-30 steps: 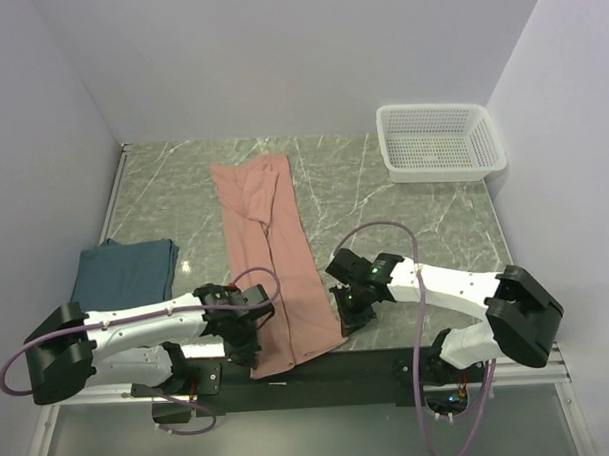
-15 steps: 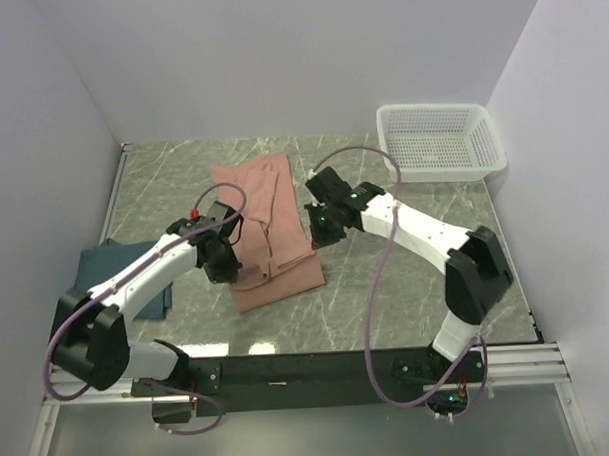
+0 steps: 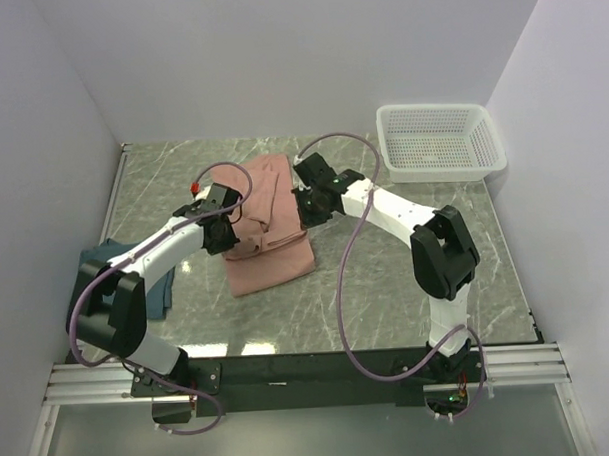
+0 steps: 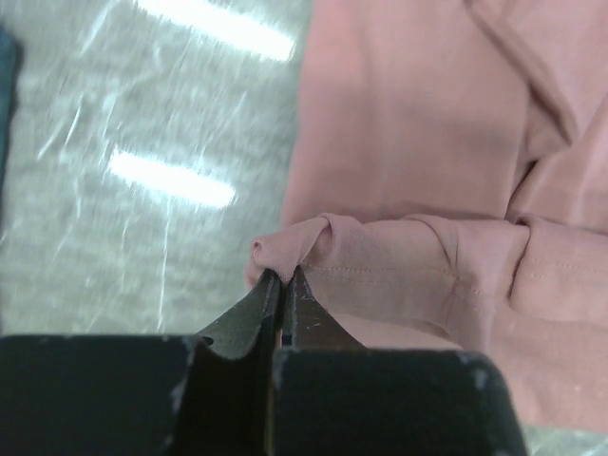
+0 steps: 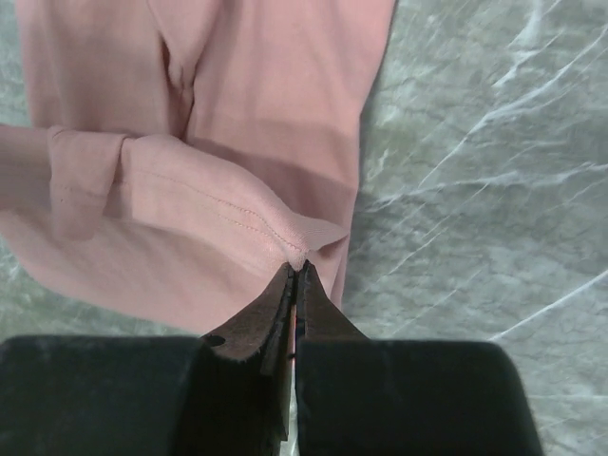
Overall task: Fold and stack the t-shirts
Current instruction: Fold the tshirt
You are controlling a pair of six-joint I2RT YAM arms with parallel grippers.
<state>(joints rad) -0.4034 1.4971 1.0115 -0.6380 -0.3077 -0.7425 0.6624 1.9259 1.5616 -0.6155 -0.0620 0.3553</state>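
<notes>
Salmon-pink t-shirt: a strip lying left of centre on the worktop. Its long axis runs from the near edge towards the far edge, and it is doubled over on itself.
Hem: up off the worktop and held across the strip, one corner in each gripper, with the doubled cloth sagging between them.
Left gripper: pressed together on the hem's left corner. The left wrist view shows a small bunched fold pinched right at the fingertips.
Right gripper: pinching the hem's right corner, with the stitched edge caught at the very tip of the closed fingers.
Key relation: the uncovered part of the shirt lies beyond both grippers, towards the far edge. The hem line sits crosswise to the long axis, and the right corner is a touch farther on than the left.
Nearer arm: neither, since each one owns its own side of the cloth.
Left arm: stretched out long and low, on a diagonal from the near-left corner.
Right arm: reaching in from the right side, elbow bent, wrist turned towards the shirt.
Next move, my read: carry both corners on towards the far edge together, level them up, then lay the hem down.
Teal t-shirt: folded by the left edge, partly under the left arm.
Basket: in the far-right corner, well apart from the shirt.
</notes>
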